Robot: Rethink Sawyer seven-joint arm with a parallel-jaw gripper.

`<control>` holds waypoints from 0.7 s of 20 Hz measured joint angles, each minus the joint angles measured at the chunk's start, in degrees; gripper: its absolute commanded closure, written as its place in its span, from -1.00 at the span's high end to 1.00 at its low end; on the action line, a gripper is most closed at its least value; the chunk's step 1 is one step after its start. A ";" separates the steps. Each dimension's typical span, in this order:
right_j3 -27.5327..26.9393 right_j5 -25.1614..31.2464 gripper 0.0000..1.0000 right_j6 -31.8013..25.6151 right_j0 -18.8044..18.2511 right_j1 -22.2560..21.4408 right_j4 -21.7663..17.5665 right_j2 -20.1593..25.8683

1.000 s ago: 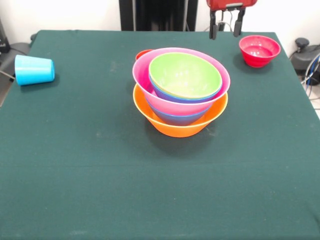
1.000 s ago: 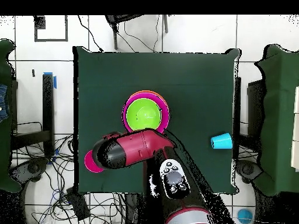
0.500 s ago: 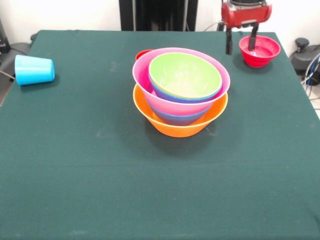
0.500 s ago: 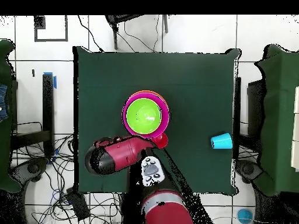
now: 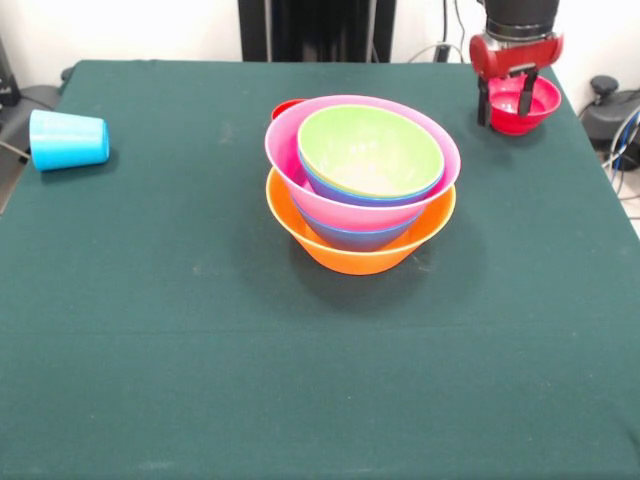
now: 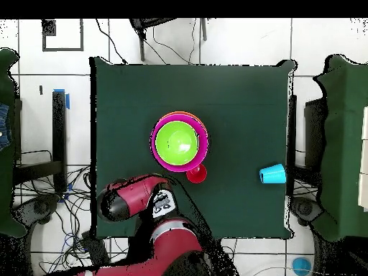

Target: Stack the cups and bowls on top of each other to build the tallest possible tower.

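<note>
The tower (image 5: 362,185) stands mid-table: a big orange bowl (image 5: 360,250) holds nested blue, pink and purple bowls, with the lime green bowl (image 5: 370,150) on top. It also shows in the overhead view (image 6: 179,141). The small red bowl (image 5: 535,108) sits at the far right. My gripper (image 5: 505,100) is open and low over it, one finger outside the rim and one inside. A red cup (image 5: 285,105) stands just behind the tower and also shows in the overhead view (image 6: 195,173). A light blue cup (image 5: 68,140) lies on its side at the left. The lime green cup is out of view.
In the overhead view the red arm (image 6: 136,201) covers the small red bowl and the gripper. The light blue cup (image 6: 272,174) lies near the table's edge. The black pedestal (image 5: 315,30) stands behind the far edge. Cables lie off the table at the right.
The gripper has moved right in the front view and come down from above the table's far edge to the small red bowl's rim. Bowls and cups have not moved.
</note>
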 measured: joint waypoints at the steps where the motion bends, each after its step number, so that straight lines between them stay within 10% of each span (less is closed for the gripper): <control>1: -0.12 0.02 1.00 0.00 0.11 0.47 0.06 -0.06; 14: -4.16 2.08 1.00 0.00 0.26 3.10 0.42 -3.16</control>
